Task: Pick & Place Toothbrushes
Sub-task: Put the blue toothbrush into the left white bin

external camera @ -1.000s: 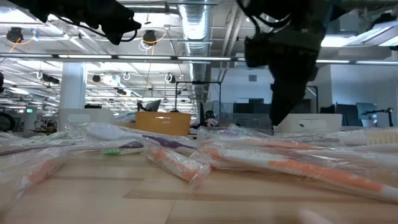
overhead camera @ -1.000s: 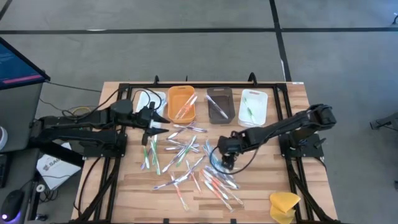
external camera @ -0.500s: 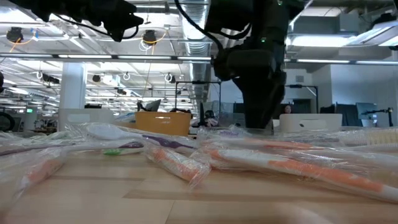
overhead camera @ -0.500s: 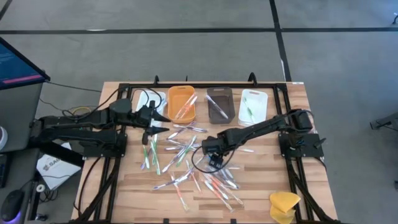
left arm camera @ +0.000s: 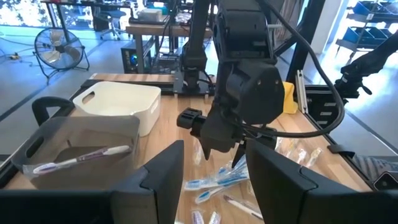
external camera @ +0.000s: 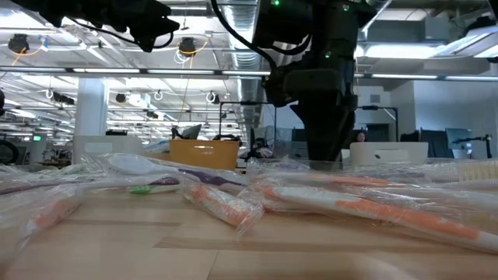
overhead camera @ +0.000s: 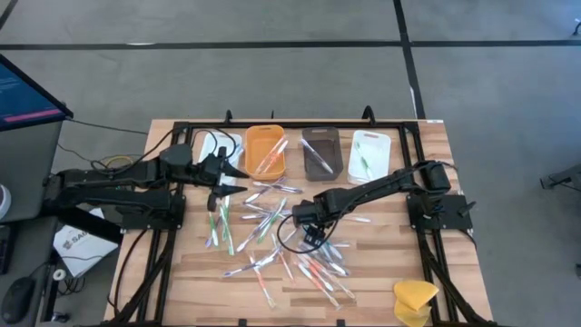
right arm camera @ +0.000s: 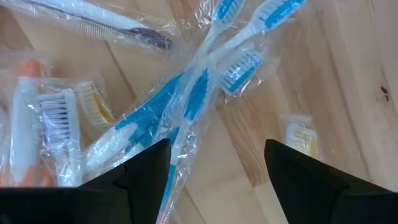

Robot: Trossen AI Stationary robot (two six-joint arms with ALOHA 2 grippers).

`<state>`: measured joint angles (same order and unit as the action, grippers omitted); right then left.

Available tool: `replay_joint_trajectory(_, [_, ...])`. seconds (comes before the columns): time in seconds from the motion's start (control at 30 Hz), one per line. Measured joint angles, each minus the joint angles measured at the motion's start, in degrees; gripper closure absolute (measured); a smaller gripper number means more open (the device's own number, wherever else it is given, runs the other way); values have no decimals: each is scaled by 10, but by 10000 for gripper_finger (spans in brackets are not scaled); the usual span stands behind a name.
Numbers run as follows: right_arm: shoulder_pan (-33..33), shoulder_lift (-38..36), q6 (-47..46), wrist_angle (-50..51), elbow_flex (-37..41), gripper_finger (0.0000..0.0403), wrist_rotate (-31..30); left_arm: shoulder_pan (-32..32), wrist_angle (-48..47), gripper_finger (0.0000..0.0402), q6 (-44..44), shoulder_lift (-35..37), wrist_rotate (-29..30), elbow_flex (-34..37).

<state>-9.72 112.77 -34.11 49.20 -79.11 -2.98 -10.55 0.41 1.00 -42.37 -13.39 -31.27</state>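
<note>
A: Going left to right, what surrounds the work?

B: At nine o'clock of the wooden slatted table [overhead camera: 381,272] the left gripper [overhead camera: 238,180] hovers over the far-left edge of the pile, its fingers parted and empty. A black cable [overhead camera: 211,141] loops past the white tray [overhead camera: 232,145] at eleven o'clock. The scattered plastic-wrapped toothbrushes [overhead camera: 272,227] cover the table's middle. A yellow sponge-like lump [overhead camera: 416,296] sits at five o'clock, well apart.

A: What stands in the way?

B: In the low view the right arm's dark body blocks the room behind, and the wrapped orange-handled toothbrushes [external camera: 366,204] fill the foreground. From the left wrist, the right arm hides part of the pile.

A: And the right gripper?

B: The right gripper [overhead camera: 309,229] hangs at the pile's centre, fingers spread wide and holding nothing; between them lie blue-handled toothbrushes [right arm camera: 186,102] crossing in clear wrappers.

A: What has changed?

B: A second ago the right gripper was further toward three o'clock; it has swung in over the middle and has barely shifted in the last half second. The left arm has not moved.

A: The containers?

B: Along twelve o'clock: the white tray, contents unclear; the orange rectangular tray [overhead camera: 264,151] with a few toothbrushes; the brown translucent tray [overhead camera: 319,153] holding one pale toothbrush [left arm camera: 81,157]; the far white tray [overhead camera: 369,154] with a green one [overhead camera: 364,163].
</note>
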Motion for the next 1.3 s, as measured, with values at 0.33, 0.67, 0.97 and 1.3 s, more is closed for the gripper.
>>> replay_joint_trajectory(0.33, [-12, 0, -8, -4, 0, 148, 5, 0, -17, 233, -32, 0, 0, 0])
replay_joint_trajectory(0.67, [-15, 0, -9, -30, 0, 148, 3, 0, -19, 233, -34, 0, 0, 0])
replay_joint_trajectory(0.97, [-23, 0, 0, -37, 0, 148, 2, 0, -20, 233, -34, 0, 0, 2])
replay_joint_trajectory(1.3, [-37, 0, 2, -50, 1, 148, 1, 0, -20, 233, -34, 0, 0, 3])
